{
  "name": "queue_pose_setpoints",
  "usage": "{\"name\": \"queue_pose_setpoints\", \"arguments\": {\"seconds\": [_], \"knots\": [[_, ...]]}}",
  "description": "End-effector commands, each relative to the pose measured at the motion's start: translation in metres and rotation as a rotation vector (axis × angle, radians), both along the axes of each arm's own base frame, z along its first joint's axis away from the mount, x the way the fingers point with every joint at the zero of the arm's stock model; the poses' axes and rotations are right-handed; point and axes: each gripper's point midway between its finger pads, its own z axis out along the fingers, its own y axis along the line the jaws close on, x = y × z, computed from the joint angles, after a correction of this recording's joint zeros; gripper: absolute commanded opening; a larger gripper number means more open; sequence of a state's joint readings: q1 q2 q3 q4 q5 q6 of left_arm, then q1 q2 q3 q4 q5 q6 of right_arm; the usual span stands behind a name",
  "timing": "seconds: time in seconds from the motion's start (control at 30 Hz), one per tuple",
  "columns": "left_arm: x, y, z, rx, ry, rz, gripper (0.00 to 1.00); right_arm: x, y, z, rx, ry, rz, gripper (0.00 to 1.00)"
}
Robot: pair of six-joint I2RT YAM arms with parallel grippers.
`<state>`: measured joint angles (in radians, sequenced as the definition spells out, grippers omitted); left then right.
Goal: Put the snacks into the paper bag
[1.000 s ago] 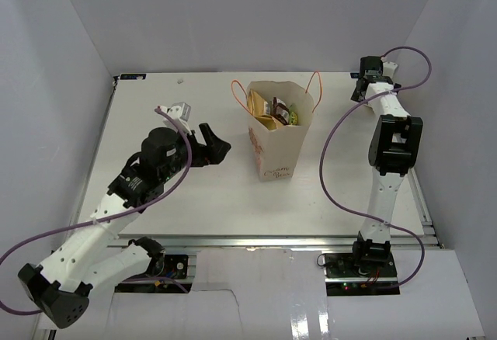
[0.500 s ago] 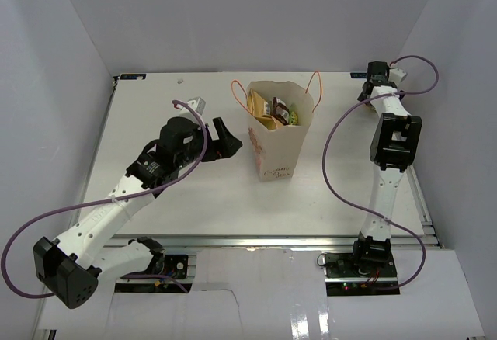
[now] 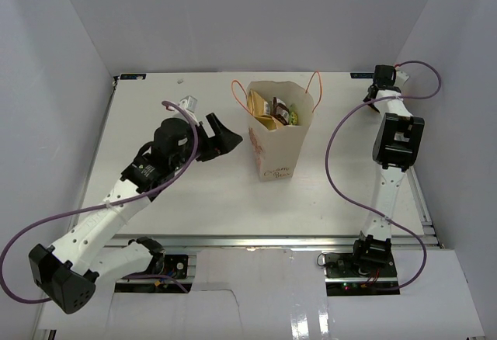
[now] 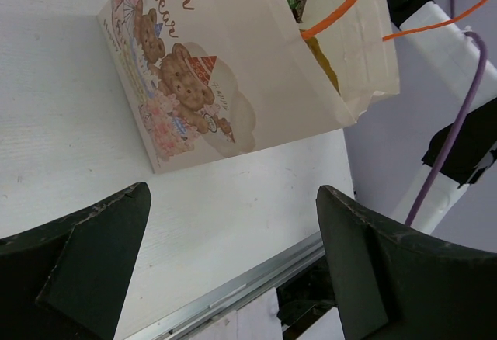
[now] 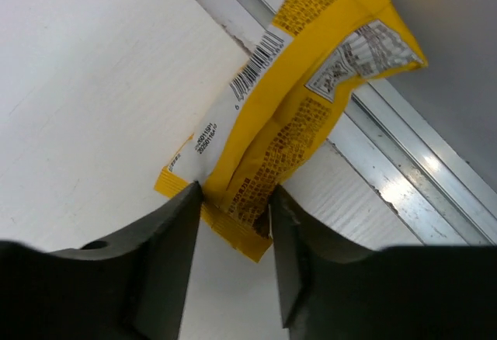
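Observation:
The paper bag stands upright mid-table with orange cord handles, and several snacks show inside its open top. The left wrist view shows its printed side. My left gripper hangs open just left of the bag, holding nothing. At the far right corner of the table my right gripper has its fingers pressed on both sides of a yellow snack packet lying by the metal rail. That packet is hidden under the gripper in the top view.
An aluminium rail runs along the table's right edge beside the yellow packet, with the grey wall just beyond. A purple cable loops off the right arm. The near rail lies below the left gripper.
The left arm has swung right toward the bag, jaws still wide. The right gripper has shifted toward the far right corner and closed its jaws onto the yellow packet.

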<state>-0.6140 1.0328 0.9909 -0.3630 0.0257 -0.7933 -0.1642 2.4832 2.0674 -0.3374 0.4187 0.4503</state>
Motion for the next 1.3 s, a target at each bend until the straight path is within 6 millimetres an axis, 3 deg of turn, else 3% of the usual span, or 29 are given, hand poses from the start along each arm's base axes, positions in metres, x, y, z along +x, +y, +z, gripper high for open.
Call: {"name": "queue_pose_setpoints", "arguments": {"seconds": [0.0, 0.17, 0.2, 0.23, 0.27, 0.3, 0.33, 0.37, 0.4, 0.43, 0.5, 0.63, 0.7, 0.73, 0.8, 0.87, 0.93, 0.97, 1.03, 1.07, 1.1, 1.13, 1.17, 1.27], "knots": [[-0.010, 0.004, 0.021, -0.080, -0.026, 0.006, 0.98, -0.003, 0.013, -0.030, 0.074, 0.024, 0.044, 0.43], [-0.023, 0.014, 0.027, -0.119, -0.045, 0.024, 0.98, -0.015, 0.024, -0.038, 0.104, 0.039, 0.113, 0.22], [-0.024, 0.015, 0.027, -0.122, -0.044, 0.025, 0.98, -0.012, 0.027, -0.027, 0.103, 0.009, 0.134, 0.19], [-0.026, 0.016, 0.027, -0.125, -0.046, 0.025, 0.98, -0.022, 0.034, -0.038, 0.127, 0.033, 0.163, 0.15], [-0.027, 0.017, 0.025, -0.124, -0.042, 0.026, 0.98, -0.026, 0.037, -0.037, 0.123, 0.034, 0.196, 0.08], [-0.029, 0.018, 0.027, -0.131, -0.048, 0.025, 0.98, -0.023, 0.041, -0.016, 0.113, -0.014, 0.230, 0.08], [-0.030, 0.018, 0.026, -0.134, -0.045, 0.023, 0.98, -0.037, 0.054, -0.027, 0.141, 0.011, 0.282, 0.08], [-0.031, 0.018, 0.023, -0.133, -0.040, 0.020, 0.98, -0.038, 0.059, -0.004, 0.129, -0.029, 0.329, 0.08], [-0.033, 0.018, 0.020, -0.133, -0.036, 0.013, 0.98, -0.052, 0.073, -0.013, 0.139, -0.017, 0.427, 0.08], [-0.033, 0.017, 0.021, -0.136, -0.041, 0.007, 0.98, -0.055, 0.080, 0.015, 0.097, -0.060, 0.518, 0.08], [-0.034, 0.014, 0.019, -0.132, -0.043, -0.013, 0.98, -0.065, 0.101, 0.035, 0.089, -0.118, 0.685, 0.08], [-0.032, 0.007, 0.019, -0.133, -0.071, -0.049, 0.98, -0.119, 0.134, 0.088, -0.010, -0.222, 0.983, 0.08], [-0.031, 0.004, 0.017, -0.129, -0.076, -0.066, 0.98, -0.134, 0.149, 0.113, -0.069, -0.285, 1.115, 0.08], [-0.030, 0.002, 0.018, -0.127, -0.092, -0.076, 0.98, -0.145, 0.154, 0.140, -0.118, -0.337, 1.149, 0.08], [-0.030, -0.001, 0.017, -0.122, -0.097, -0.094, 0.98, -0.156, 0.164, 0.172, -0.181, -0.405, 1.233, 0.08], [-0.028, -0.003, 0.018, -0.113, -0.118, -0.111, 0.98, -0.166, 0.174, 0.225, -0.257, -0.502, 1.291, 0.08], [-0.028, -0.005, 0.019, -0.106, -0.132, -0.123, 0.98, -0.178, 0.182, 0.261, -0.248, -0.540, 1.321, 0.08], [-0.028, -0.005, 0.017, -0.098, -0.139, -0.129, 0.98, -0.181, 0.193, 0.301, -0.278, -0.618, 1.369, 0.08], [-0.027, -0.005, 0.019, -0.094, -0.156, -0.136, 0.98, -0.190, 0.209, 0.340, -0.308, -0.681, 1.422, 0.08], [-0.027, -0.005, 0.019, -0.085, -0.166, -0.139, 0.98, -0.199, 0.231, 0.370, -0.336, -0.731, 1.487, 0.08], [-0.026, -0.005, 0.019, -0.081, -0.174, -0.141, 0.98, -0.204, 0.243, 0.383, -0.387, -0.752, 1.532, 0.08], [-0.026, -0.006, 0.018, -0.075, -0.177, -0.145, 0.98, -0.217, 0.273, 0.387, -0.371, -0.758, 1.616, 0.08], [-0.026, -0.006, 0.019, -0.067, -0.186, -0.150, 0.98, -0.225, 0.289, 0.406, -0.417, -0.793, 1.664, 0.08], [-0.027, -0.004, 0.019, -0.052, -0.199, -0.157, 0.98, -0.244, 0.332, 0.414, -0.518, -0.799, 1.789, 0.08]]}}
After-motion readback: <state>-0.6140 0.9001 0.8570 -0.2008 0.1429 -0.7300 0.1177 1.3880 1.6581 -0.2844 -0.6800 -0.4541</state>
